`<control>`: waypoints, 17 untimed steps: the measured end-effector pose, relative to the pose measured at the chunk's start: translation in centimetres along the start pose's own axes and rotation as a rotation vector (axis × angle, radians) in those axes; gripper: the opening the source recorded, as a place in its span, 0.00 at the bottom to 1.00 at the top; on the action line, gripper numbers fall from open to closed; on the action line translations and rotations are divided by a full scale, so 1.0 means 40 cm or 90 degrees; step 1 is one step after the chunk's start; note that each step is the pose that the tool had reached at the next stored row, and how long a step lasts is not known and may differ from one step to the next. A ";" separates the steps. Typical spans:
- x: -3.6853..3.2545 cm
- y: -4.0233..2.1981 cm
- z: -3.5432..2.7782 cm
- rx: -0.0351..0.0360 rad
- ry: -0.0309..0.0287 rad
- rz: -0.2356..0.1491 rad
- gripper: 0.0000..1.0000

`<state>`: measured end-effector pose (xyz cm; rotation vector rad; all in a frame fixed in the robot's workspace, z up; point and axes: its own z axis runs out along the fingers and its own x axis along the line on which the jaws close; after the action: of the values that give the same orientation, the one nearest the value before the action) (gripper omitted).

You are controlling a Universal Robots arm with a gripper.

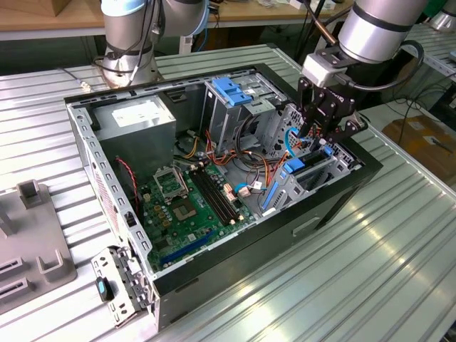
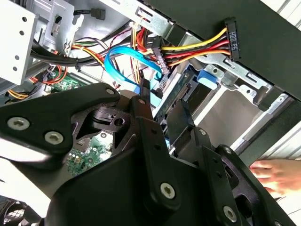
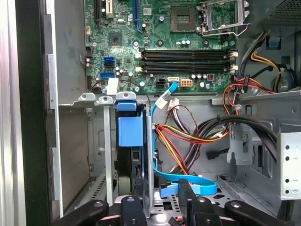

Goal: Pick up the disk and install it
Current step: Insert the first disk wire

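The disk (image 3: 126, 162) stands on edge in a narrow slot of the drive cage, its blue frame tab (image 3: 130, 128) uppermost; the second wrist view shows it (image 2: 186, 89) as a grey slab beside a blue clip. My gripper (image 1: 318, 139) hangs over that cage at the exterior view's right end of the open computer case (image 1: 335, 196). In both wrist views the black fingers (image 3: 137, 200) stand apart, one over the disk's near end and the other beside a blue data cable (image 3: 188, 181). The gripper (image 3: 162, 194) (image 2: 163, 100) is open, clamping nothing.
Red, yellow and black power leads (image 2: 197, 49) and the blue cable crowd the cage. The motherboard (image 1: 192, 196) lies on the case floor, a grey power supply (image 1: 137, 117) at the back. A bare blue bracket (image 1: 231, 89) tops the rear cage. A person's hand (image 2: 277, 174) rests outside the case.
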<state>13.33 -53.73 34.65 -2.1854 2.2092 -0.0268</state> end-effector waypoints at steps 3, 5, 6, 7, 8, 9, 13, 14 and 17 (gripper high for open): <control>0.000 0.000 0.001 0.0000 -0.0021 0.000 0.42; 0.001 0.000 0.000 -0.0002 -0.0156 0.001 0.42; 0.001 0.000 0.000 -0.0002 -0.0201 0.001 0.42; 0.001 0.000 -0.001 -0.0002 -0.0229 0.001 0.42; 0.001 0.000 -0.001 -0.0003 -0.0280 0.001 0.42; 0.001 0.000 -0.001 -0.0003 -0.0306 0.001 0.42; 0.005 -0.001 -0.001 -0.0004 -0.0380 0.002 0.42; 0.005 -0.001 -0.001 -0.0004 -0.0380 0.002 0.42; 0.005 -0.001 -0.001 -0.0004 -0.0380 0.002 0.42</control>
<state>13.35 -53.94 34.71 -2.1542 2.1808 0.0386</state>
